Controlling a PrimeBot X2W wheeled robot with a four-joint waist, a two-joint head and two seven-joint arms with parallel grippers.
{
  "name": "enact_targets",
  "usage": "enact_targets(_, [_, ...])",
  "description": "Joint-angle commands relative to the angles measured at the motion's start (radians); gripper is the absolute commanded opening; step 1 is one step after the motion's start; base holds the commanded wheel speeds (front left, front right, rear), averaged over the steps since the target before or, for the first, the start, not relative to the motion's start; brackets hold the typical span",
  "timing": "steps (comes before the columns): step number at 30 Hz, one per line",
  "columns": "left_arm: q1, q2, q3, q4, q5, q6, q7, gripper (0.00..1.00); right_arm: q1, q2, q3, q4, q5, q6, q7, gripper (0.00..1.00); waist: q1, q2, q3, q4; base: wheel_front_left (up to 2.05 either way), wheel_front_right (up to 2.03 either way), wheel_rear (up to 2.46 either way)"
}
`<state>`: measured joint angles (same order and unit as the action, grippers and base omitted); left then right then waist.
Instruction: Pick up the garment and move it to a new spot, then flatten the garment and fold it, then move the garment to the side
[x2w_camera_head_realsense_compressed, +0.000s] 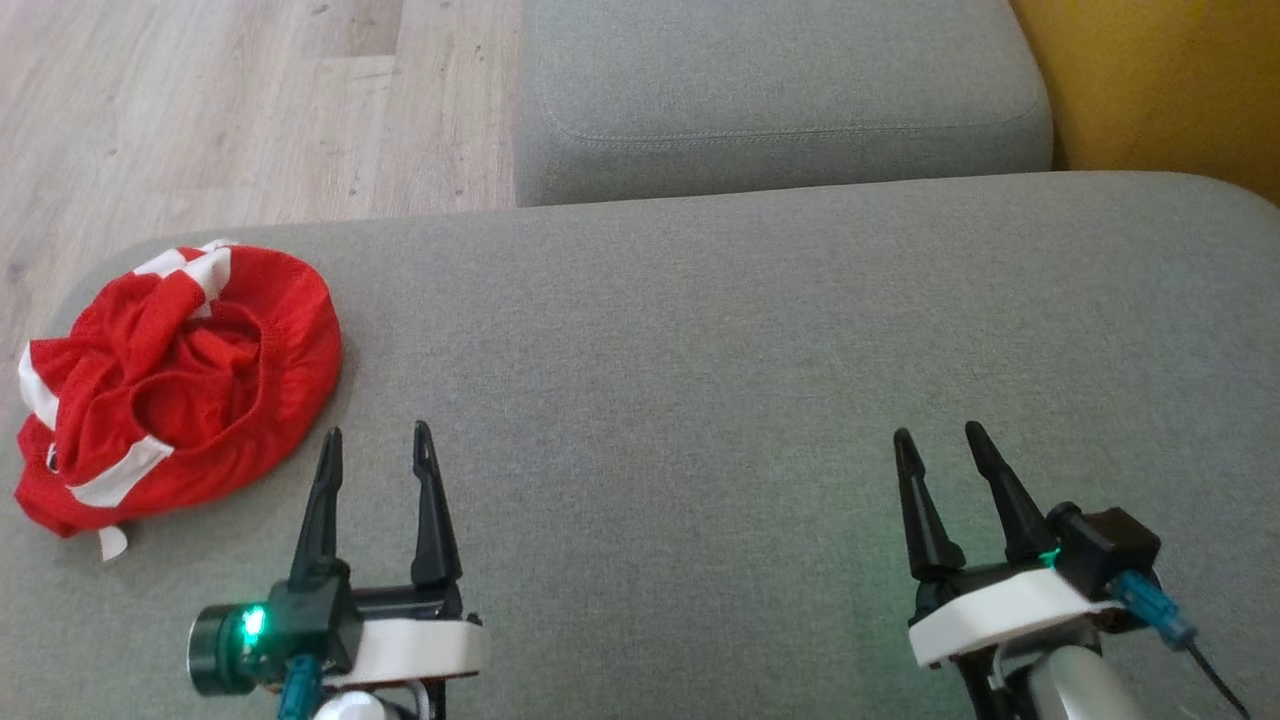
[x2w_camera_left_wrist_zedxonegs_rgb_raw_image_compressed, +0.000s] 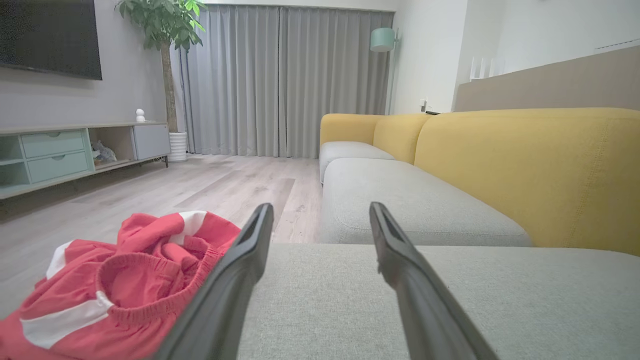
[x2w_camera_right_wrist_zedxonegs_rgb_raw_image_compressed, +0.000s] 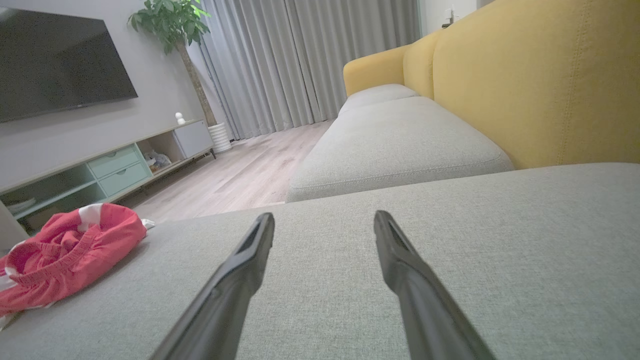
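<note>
**Red garment lying to the left of both open grippers, the left arm nearer**

The grey seat cushion is taking up most of the head view, running broad and bare in front of the robot. A second grey cushion is sitting beyond it, and pale wooden floor is showing past its left end.

The garment is lying on that left end of the cushion, close to the edge. It is red with white bands and is sitting bunched in a rounded heap, with an elastic waistband gaping upward. Crumpled like this, it is giving no firm long axis; if anything, the heap is stretching slightly more away from the robot than across.

The left gripper is hovering low over the cushion, just beside the heap's right rim and not touching it, with its two dark fingers standing apart and nothing between them. From the left wrist, the cloth is sitting off to the left of the fingers rather than between them. The right gripper is hanging well apart from the garment across the bare cushion, its fingers likewise spread and empty.

The task is only just starting, and the pick-up is turning on that sideways offset. The left arm is looking the better placed, needing to swing left and dip so that a fold of cloth comes between its fingers.
</note>
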<state>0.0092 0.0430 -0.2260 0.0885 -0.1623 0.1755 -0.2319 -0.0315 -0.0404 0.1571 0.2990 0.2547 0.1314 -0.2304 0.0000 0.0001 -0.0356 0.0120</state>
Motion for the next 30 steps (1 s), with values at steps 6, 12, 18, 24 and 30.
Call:
enact_targets(6, [-0.035, 0.007, 0.013, -0.044, 0.077, 0.031, -0.030, 1.00, -0.061, -0.010, 0.035, -0.034, -0.085, -0.001, -0.031, 1.00, 0.0000, -0.0001, 0.000, 0.003, 0.00, 0.00, 0.00])
enact_targets(12, [-0.038, 0.007, 0.015, -0.039, 0.074, 0.031, -0.030, 1.00, -0.063, -0.010, 0.027, -0.028, -0.083, -0.001, -0.031, 1.00, 0.0000, -0.0001, 0.002, 0.006, 0.00, 0.00, 0.00])
enact_targets(18, [-0.040, 0.007, 0.019, -0.022, 0.077, 0.032, -0.030, 1.00, -0.060, -0.010, 0.011, -0.012, -0.091, -0.001, -0.031, 1.00, 0.0000, -0.0001, 0.004, 0.010, 0.00, 0.00, 0.00])
enact_targets(24, [-0.038, 0.007, 0.019, 0.017, 0.079, 0.030, -0.030, 1.00, -0.061, -0.010, -0.005, -0.002, -0.090, -0.001, -0.031, 1.00, 0.0000, -0.0001, 0.003, 0.010, 0.00, 0.00, 0.00])
enact_targets(30, [-0.040, 0.007, 0.019, 0.078, 0.072, 0.029, -0.030, 1.00, -0.061, -0.010, -0.017, 0.004, -0.087, -0.001, -0.031, 1.00, 0.0000, -0.0001, 0.000, 0.009, 0.00, 0.00, 0.00])
